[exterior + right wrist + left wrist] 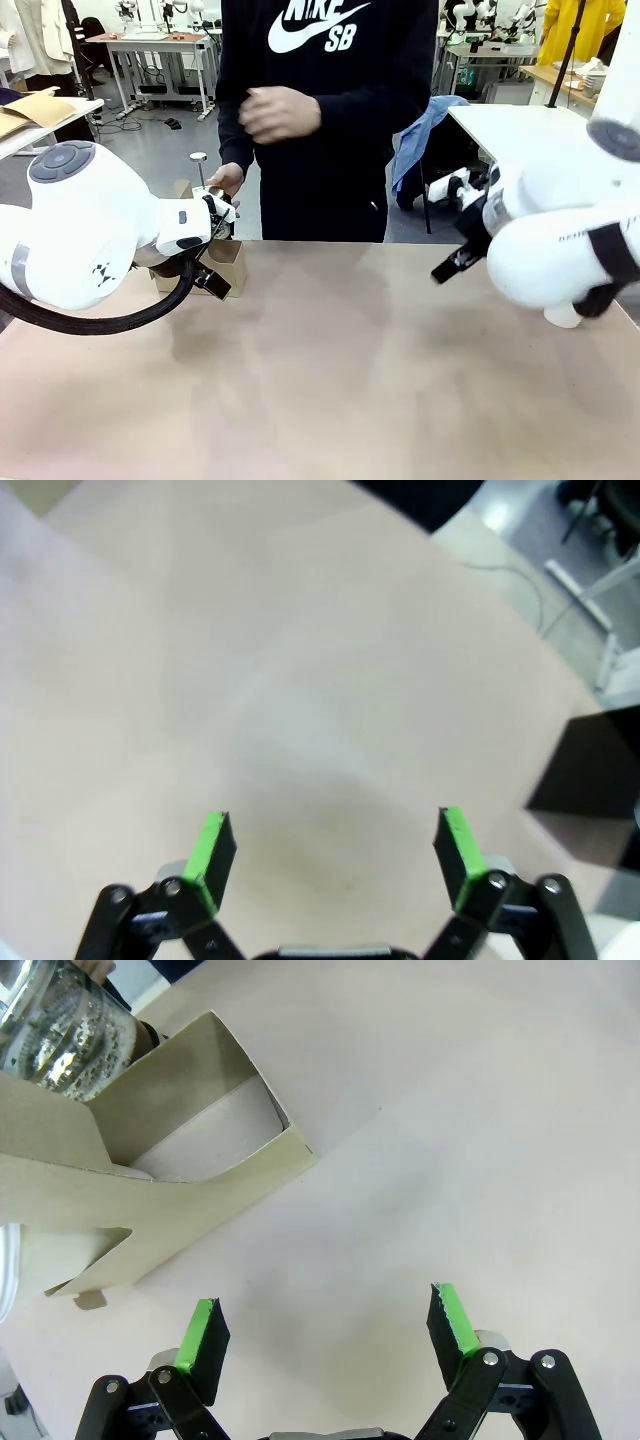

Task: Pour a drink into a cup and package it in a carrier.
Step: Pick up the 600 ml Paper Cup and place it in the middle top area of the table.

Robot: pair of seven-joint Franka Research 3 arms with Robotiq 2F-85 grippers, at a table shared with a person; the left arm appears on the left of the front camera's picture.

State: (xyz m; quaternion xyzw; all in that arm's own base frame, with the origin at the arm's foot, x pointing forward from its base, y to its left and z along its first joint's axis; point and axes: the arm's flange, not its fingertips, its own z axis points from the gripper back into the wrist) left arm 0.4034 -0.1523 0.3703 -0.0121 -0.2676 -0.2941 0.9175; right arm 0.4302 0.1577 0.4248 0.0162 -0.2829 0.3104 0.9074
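The brown cardboard carrier (228, 256) stands at the table's far left edge, in front of the person. In the left wrist view the carrier (150, 1195) lies up-left of my left gripper (325, 1325), whose green pads stand wide apart with nothing between them. From the front, my left gripper (216, 281) hangs right beside the carrier. The person's hand (228, 181) holds a glass pitcher (60, 1030) behind the carrier; I cannot make out the drink inside. My right gripper (335, 855) is open over bare table at the right (452, 264). The cup is not clearly visible.
The person's other hand (280, 113) is raised at chest height. A black box (590, 780) sits at the table's far right edge. A white rounded shape (563, 315) peeks from under my right arm. The table's middle (330, 370) is bare.
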